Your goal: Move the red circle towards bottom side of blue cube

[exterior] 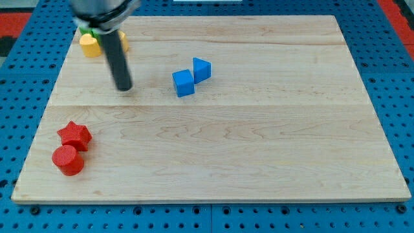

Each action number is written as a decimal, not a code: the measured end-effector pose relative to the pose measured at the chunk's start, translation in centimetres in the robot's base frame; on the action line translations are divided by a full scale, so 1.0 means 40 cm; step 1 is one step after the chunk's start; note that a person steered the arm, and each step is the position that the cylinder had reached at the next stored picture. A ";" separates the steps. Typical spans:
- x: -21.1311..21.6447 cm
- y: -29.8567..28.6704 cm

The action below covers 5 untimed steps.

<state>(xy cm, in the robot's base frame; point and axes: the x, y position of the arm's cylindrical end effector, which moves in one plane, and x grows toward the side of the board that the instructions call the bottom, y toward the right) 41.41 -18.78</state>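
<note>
Rod comes down from the far left, its tip (pixel 123 88) on the bare desk (pixel 259 149), left of the blue cube (pixel 183 83) with a clear gap between them. No end effector on this arm, just the rod, so open or closed does not apply. Tip touches no block.

Blue cube sits a bit left of centre, toward the far half of the desk. A blue wedge-like block (pixel 202 68) is just beside it, to its far right, about touching at a corner.

Red circle (pixel 68 160) lies near the left near corner of the desk, well apart from the blue cube and from the tip. Red star (pixel 75 135) sits just on its far side, touching or nearly so; cannot tell which.

At the far left corner, a yellow block (pixel 89 45) shows left of the rod, shape unclear. More yellow (pixel 125 41) peeks out on the rod's right side, and a sliver of green (pixel 94 31) behind it, both mostly hidden by the rod.

Desk rests on a blue pegboard (pixel 26 77) with rows of holes.
</note>
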 end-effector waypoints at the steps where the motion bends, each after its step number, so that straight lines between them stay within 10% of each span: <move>1: 0.107 -0.221; 3: 0.363 -0.222; 5: 0.357 -0.014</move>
